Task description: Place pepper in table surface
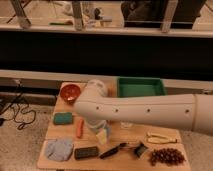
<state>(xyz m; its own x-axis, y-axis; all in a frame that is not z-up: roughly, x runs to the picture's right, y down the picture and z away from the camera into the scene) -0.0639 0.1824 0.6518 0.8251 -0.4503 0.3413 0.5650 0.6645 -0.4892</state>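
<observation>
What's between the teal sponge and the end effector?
The pepper, lying on the table, in the camera view; the end effector hangs beside it.

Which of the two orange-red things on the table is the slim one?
The pepper, lying beside the teal sponge; the other is a round bowl. The tool hangs close beside the pepper.
</observation>
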